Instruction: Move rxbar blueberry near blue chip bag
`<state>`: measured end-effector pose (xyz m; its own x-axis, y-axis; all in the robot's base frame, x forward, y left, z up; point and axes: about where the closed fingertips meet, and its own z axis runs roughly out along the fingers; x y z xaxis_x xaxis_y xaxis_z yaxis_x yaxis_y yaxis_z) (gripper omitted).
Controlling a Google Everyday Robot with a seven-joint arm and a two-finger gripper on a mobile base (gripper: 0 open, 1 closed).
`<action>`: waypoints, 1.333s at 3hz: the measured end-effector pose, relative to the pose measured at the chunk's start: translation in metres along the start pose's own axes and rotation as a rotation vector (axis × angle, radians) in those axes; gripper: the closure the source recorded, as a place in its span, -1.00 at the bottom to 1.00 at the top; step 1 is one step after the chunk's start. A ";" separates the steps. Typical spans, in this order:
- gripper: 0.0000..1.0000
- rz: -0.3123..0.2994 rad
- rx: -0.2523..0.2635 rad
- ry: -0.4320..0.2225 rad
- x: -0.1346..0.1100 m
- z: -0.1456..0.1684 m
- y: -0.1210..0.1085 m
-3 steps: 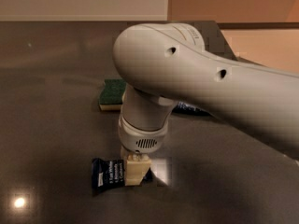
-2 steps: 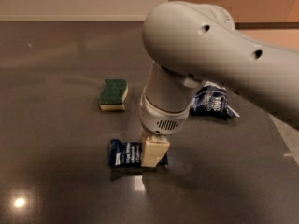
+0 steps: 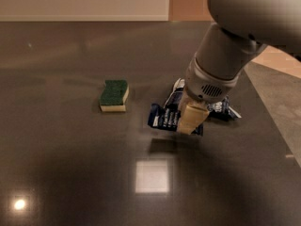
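Observation:
The rxbar blueberry (image 3: 164, 117) is a small flat navy wrapper with white text. My gripper (image 3: 190, 121) is shut on its right end and holds it just above the dark table, with its shadow below. The blue chip bag (image 3: 225, 109) lies right behind the bar, wrinkly blue with white patches, and is mostly hidden by my arm. The bar's far edge overlaps the bag's front edge in this view.
A green and yellow sponge (image 3: 114, 95) lies on the dark table (image 3: 70, 173) to the left of the bar. The table's right edge (image 3: 270, 121) runs diagonally past the bag. A bright ceiling light reflects in the tabletop in front of the bar.
My gripper has carried the bar to the right and away from the front, from in front of the sponge to right beside the chip bag.

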<state>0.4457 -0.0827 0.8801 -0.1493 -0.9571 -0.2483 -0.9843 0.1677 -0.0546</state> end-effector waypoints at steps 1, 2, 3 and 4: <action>0.65 0.100 0.050 0.046 0.034 -0.006 -0.018; 0.20 0.159 0.082 0.074 0.056 -0.005 -0.027; -0.28 0.184 0.094 0.079 0.067 0.000 -0.030; -0.73 0.182 0.092 0.079 0.066 0.000 -0.030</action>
<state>0.4649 -0.1506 0.8649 -0.3339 -0.9241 -0.1860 -0.9283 0.3566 -0.1051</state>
